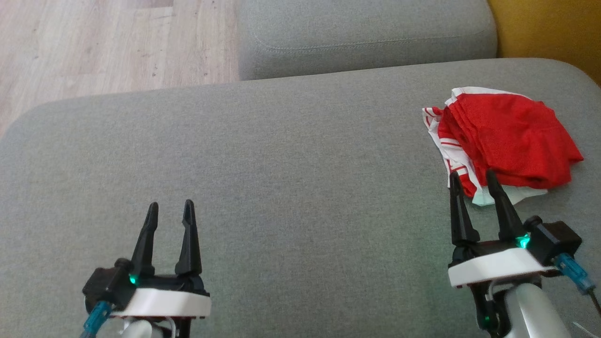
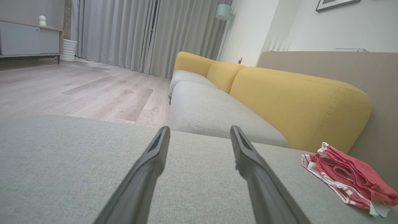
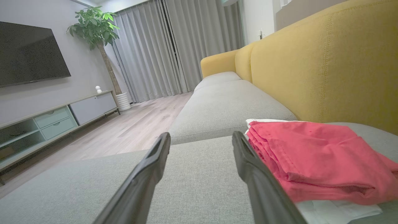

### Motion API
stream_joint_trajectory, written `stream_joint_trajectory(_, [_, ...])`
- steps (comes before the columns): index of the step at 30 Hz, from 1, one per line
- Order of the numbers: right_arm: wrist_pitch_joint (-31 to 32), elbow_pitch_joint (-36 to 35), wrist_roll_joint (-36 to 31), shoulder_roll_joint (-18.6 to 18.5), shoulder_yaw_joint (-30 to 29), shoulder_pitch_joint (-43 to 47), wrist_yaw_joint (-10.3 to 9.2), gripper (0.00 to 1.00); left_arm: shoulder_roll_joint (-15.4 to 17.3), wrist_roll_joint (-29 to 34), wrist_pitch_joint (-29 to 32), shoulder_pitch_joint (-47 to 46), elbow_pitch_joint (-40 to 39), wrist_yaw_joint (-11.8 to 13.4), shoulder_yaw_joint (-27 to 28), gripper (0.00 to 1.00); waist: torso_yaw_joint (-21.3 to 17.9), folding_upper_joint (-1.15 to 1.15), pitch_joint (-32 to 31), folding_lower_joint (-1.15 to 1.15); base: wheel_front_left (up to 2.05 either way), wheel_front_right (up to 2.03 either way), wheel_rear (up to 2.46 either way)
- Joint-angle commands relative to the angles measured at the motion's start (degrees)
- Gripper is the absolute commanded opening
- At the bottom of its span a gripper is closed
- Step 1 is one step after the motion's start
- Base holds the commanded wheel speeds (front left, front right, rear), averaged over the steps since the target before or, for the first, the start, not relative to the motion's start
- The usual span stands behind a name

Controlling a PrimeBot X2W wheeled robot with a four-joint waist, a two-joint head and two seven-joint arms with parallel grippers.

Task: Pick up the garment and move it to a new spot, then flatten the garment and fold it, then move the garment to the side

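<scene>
While one garment (image 1: 509, 141) lies folded, both left hand (image 1: 170, 203) and right hand (image 1: 473, 172) gape empty.

Illumination is soft, even daylight. Only faint shadows lie on the cushion (image 1: 300, 164) beneath the left gripper (image 1: 171, 203) and right gripper (image 1: 472, 173). A green indicator glows at each gripper base. In the wrist views, light filters through the curtains (image 2: 124, 34) far ahead of the fingers (image 2: 146, 174), which blur toward the bottom edge. Wide-angle distortion bends lines near the frame edges. The head view is slightly soft.
</scene>
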Motion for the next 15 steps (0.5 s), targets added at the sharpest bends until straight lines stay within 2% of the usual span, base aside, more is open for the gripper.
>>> stream_joint_trajectory(1, [-0.62, -2.26, -0.08, 0.05, 1.67, -1.2, -0.05, 1.0, 0.32, -0.36, -0.37, -1.31, -1.96, 0.47, 2.21, 1.0, 0.09, 0.0, 0.04, 0.0, 0.0, 0.0, 0.0])
stream_joint_trajectory(15, [-0.63, -2.43, 0.99, 0.06, 1.89, -0.84, -0.05, 1.0, 0.32, -1.54, -0.37, -1.59, -0.95, 0.55, 2.14, 1.0, 0.12, 0.0, 0.23, 0.0, 0.0, 0.0, 0.0])
